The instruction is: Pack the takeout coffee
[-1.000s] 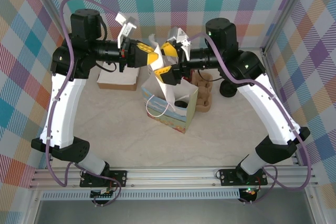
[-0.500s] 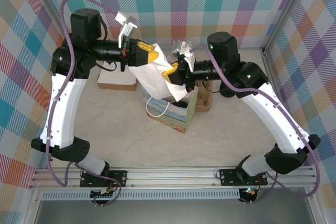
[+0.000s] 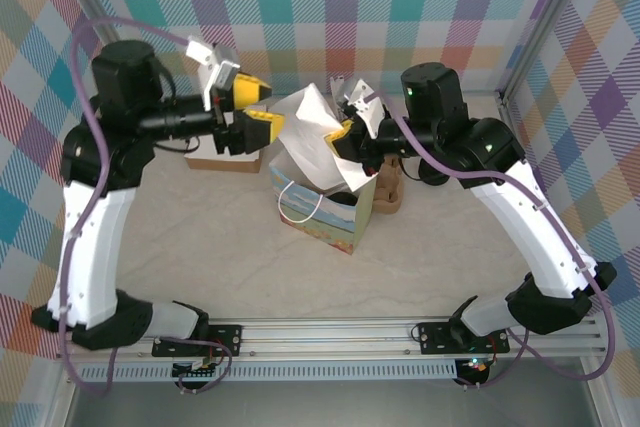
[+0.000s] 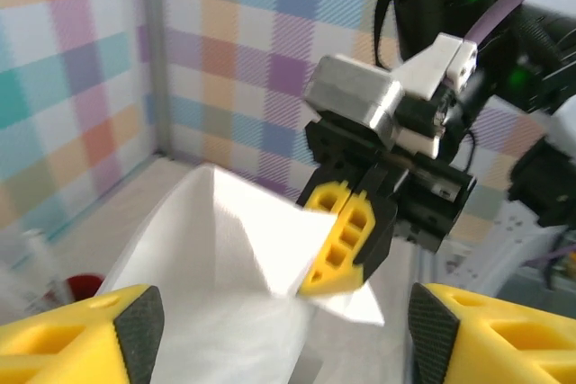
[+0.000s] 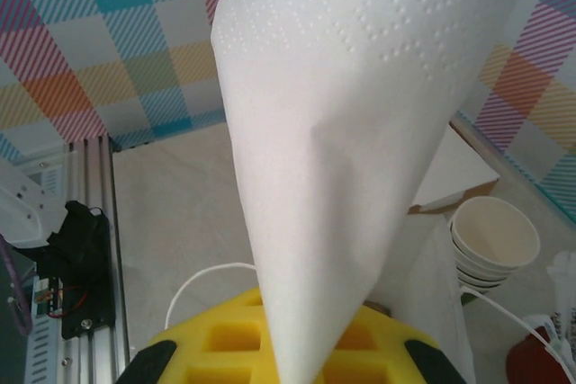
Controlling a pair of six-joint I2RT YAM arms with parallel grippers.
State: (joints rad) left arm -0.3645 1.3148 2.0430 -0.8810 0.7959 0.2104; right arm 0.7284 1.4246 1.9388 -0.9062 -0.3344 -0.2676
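A white paper napkin (image 3: 308, 137) hangs over the mouth of the patterned paper bag (image 3: 335, 219). My right gripper (image 3: 346, 139) is shut on the napkin's right corner; in the right wrist view the napkin (image 5: 360, 123) rises in a cone out of the right gripper (image 5: 286, 352). My left gripper (image 3: 257, 107) stands open to the left of the napkin, apart from it. In the left wrist view the left gripper (image 4: 283, 339) is open, with the napkin (image 4: 216, 267) and the right gripper (image 4: 351, 236) ahead. The takeout coffee's black lid shows in the bag's mouth.
A brown cardboard cup carrier (image 3: 391, 187) stands right of the bag. A flat cardboard box (image 3: 222, 157) lies behind and left of it. A stack of lidless paper cups (image 5: 495, 240) and a red holder (image 4: 83, 287) sit near the bag. The bag's white handle (image 5: 205, 276) loops outward.
My left gripper has let go of the napkin, opened and pulled back to the left. My right gripper keeps the napkin, which now droops over the bag's mouth.
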